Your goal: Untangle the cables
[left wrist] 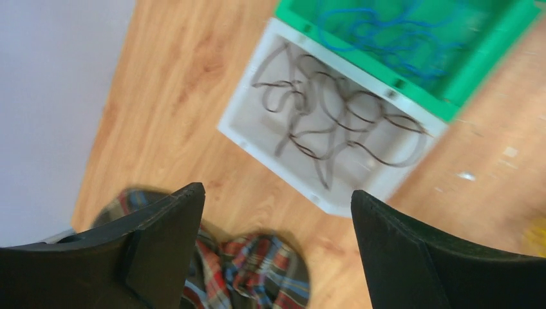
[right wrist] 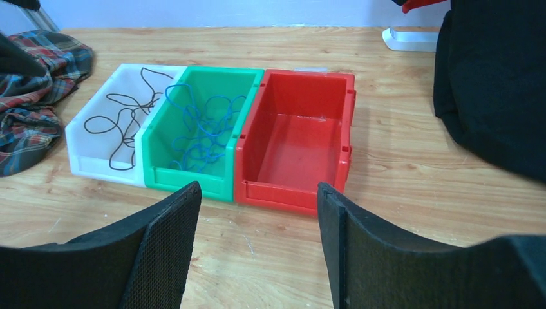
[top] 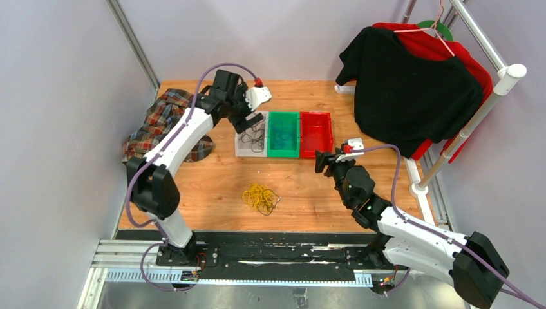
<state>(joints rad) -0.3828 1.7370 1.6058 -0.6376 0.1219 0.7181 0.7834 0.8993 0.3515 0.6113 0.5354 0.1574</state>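
Note:
A tangle of yellow cables (top: 260, 197) with a dark strand lies on the wooden table in front of the bins. Dark cables (left wrist: 328, 122) lie loose in the white bin (left wrist: 257, 138), and blue cables (right wrist: 203, 129) lie in the green bin (right wrist: 193, 177). My left gripper (top: 248, 122) hangs above the white bin (top: 239, 152), open, with nothing between its fingers (left wrist: 167, 238). Open and empty as well, my right gripper (top: 320, 161) hovers over the table just in front of the red bin (right wrist: 290, 193), which holds nothing.
A crumpled plaid cloth (top: 164, 122) lies left of the bins, below my left forearm. A black shirt (top: 412, 90) and a red one hang on a white rack (top: 463, 129) at the right. My right gripper (right wrist: 259, 190) faces the bin row.

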